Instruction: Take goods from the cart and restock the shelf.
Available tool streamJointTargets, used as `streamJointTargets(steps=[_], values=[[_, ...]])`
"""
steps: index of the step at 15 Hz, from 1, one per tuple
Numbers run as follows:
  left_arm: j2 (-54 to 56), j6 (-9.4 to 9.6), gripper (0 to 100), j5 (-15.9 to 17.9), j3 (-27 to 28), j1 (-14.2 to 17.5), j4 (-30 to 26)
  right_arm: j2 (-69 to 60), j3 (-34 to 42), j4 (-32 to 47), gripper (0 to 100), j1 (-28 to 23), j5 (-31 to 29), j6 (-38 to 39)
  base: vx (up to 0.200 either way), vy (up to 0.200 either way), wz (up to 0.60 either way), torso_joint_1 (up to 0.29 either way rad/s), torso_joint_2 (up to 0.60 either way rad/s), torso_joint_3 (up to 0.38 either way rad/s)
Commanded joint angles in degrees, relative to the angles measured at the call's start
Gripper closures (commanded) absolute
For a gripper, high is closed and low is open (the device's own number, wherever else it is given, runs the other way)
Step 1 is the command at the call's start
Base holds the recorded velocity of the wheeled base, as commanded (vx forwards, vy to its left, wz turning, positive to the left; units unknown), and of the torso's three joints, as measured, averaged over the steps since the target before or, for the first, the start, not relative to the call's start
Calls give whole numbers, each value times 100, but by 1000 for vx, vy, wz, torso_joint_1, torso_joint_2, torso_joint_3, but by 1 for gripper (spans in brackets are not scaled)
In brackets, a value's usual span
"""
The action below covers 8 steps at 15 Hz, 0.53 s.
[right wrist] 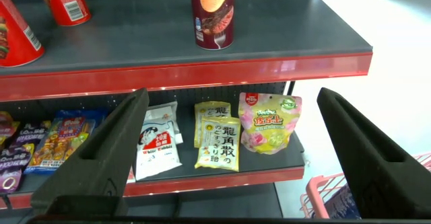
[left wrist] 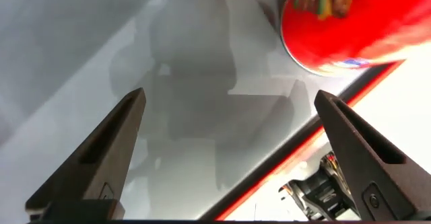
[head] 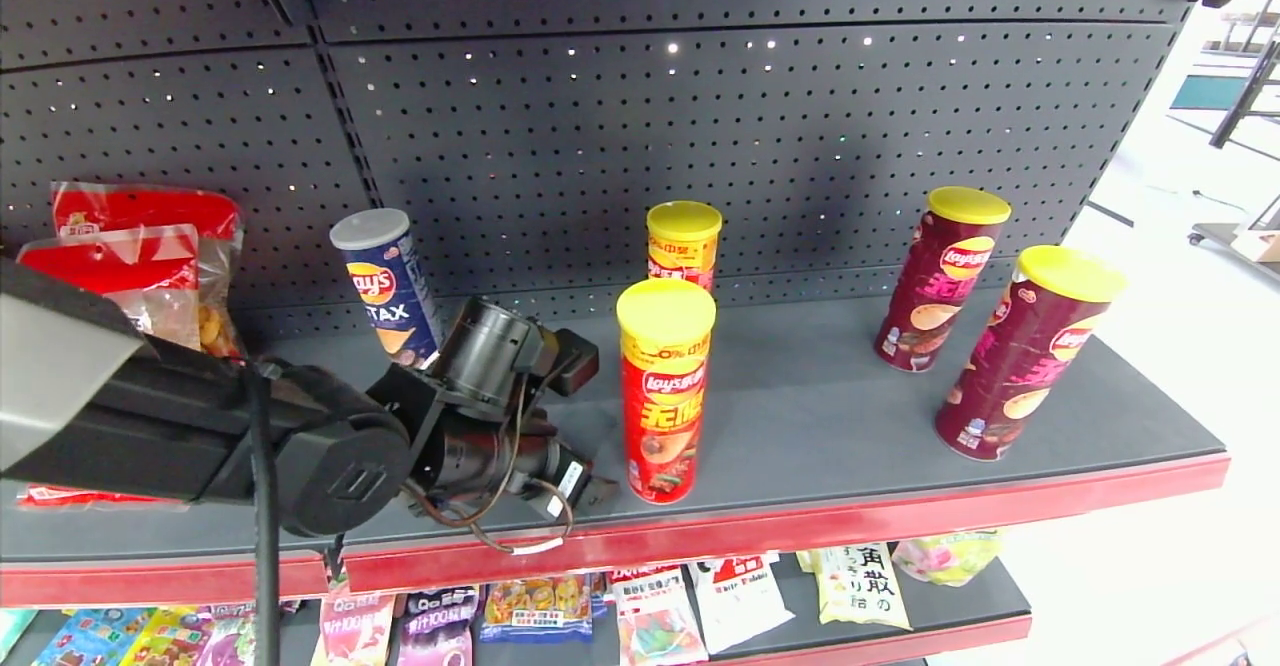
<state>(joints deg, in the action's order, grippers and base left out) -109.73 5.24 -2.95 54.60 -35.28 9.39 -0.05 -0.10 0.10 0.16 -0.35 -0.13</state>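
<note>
I see the tall red chip can with a yellow plastic lid (head: pixel 663 396) upright on the grey metal shelf (head: pixel 850 426), just outside the fingers of my left gripper (left wrist: pixel 230 96), which are spread wide and empty. My right gripper (right wrist: pixel 234 93) gapes wide too, with a maroon cylindrical chip can (right wrist: pixel 213 12) well beyond its fingers.

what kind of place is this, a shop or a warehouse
Most likely a shop aisle: a red-edged shelf with a pegboard back carries chip cans, and snack packets lie on the lower shelf.
</note>
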Motion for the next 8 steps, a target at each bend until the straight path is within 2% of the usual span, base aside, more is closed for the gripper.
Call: streamJointTargets(steps=[1,8], values=[[-154,-6,0,-21,138,-58,2,5,1,-1,0,2,0,-4,0,0,0,0,0,0],[-295,-6,0,-30,279,-58,2,5,10,-1,0,2,0,-4,0,0,0,0,0,0]])
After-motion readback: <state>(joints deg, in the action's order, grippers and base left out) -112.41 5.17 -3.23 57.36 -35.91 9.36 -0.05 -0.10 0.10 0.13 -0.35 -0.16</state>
